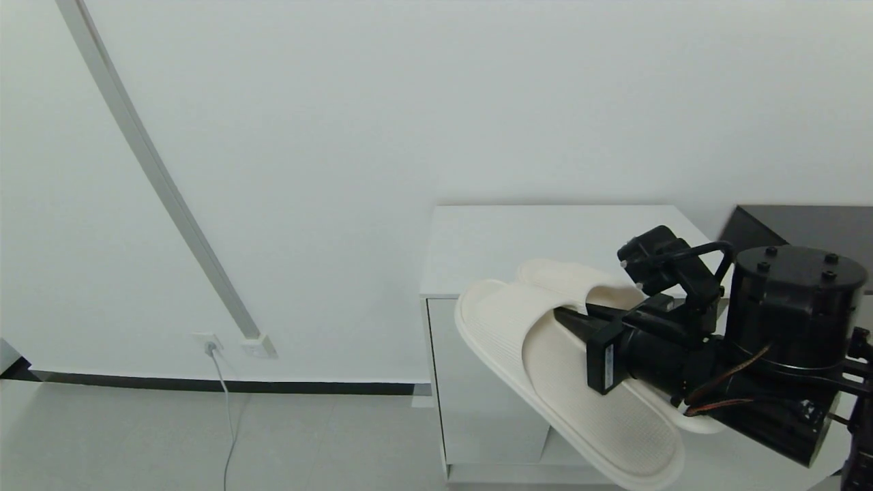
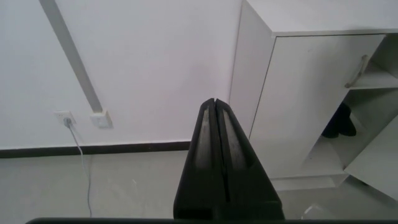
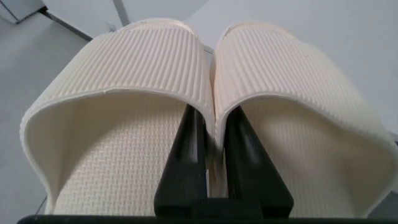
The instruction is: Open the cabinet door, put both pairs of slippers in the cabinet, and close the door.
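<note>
- Right jaws pinching a pair of cream slippers (image 1: 518, 320), both at once.
- One finger (image 3: 186, 155) pushed inside each slipper; the two adjoining inner walls of the uppers squeezed together between the jaws.
- Slippers side by side and touching along that pinched seam, toes pointing away from the wrist, heels back toward the right arm (image 1: 682, 348).
- Pair held up in the air, off the floor (image 1: 136, 436), tilted, with the toe end higher than the heel end in head view.
- In head view, overlapping the top front edge of the white cabinet (image 1: 545, 239); gap between slippers and cabinet not possible to tell.
- Left jaws pressed together, nothing between them, hanging above the floor and well apart from the cabinet.
- From left wrist view: one door panel (image 2: 298, 106) shut, with a metal handle (image 2: 356, 71) at its edge.
- Next to that panel, a compartment standing open with shelves showing.
- Dark shoes (image 2: 341, 121) on a shelf inside the open compartment.
- White angled panel (image 2: 379, 165) by the open compartment, looking like the swung-out door.
- Against the white wall (image 1: 409, 102): a wall socket (image 1: 208, 341) with a cable (image 1: 228, 409) trailing down to the floor.
- Grey strip (image 1: 157, 177) running diagonally up the wall from beside the socket.
</note>
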You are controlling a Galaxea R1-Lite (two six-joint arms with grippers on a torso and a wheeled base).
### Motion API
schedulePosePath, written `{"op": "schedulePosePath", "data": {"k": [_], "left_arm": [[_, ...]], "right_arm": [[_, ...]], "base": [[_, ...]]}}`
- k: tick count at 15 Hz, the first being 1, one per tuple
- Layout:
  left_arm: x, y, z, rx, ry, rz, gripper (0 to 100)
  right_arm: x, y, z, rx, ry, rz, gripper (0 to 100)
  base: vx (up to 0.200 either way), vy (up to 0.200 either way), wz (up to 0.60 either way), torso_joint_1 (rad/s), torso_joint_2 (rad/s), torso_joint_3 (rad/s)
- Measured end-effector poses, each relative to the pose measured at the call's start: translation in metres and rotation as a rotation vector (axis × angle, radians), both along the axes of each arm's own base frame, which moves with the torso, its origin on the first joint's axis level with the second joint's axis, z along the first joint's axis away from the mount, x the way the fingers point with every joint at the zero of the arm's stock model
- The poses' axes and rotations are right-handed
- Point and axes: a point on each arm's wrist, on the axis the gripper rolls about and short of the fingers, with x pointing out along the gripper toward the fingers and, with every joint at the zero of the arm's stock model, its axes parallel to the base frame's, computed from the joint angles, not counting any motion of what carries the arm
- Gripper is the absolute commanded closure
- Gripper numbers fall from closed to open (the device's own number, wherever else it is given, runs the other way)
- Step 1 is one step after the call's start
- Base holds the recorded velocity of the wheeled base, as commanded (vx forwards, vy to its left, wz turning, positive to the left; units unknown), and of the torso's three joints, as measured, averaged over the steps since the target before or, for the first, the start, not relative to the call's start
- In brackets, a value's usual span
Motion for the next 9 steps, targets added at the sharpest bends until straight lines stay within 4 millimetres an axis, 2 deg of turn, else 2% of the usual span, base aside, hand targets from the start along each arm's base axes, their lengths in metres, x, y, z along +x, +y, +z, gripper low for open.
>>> {"op": "schedulePosePath", "data": {"k": [8,9], "left_arm": [[0.0000,0.0000,0.0000,0.000,0.000,0.000,100],[0.0000,0.0000,0.0000,0.000,0.000,0.000,100]], "right_arm": [[0.0001,0.0023,-0.0053,-0.017,0.011,0.008,100],[-0.0003,0.0025,-0.0059,-0.019,0.013,0.009,100]], "base": [[0.000,0.000,0.00,0.000,0.00,0.000],[0.000,-0.200,0.00,-0.002,0.01,0.007]]}}
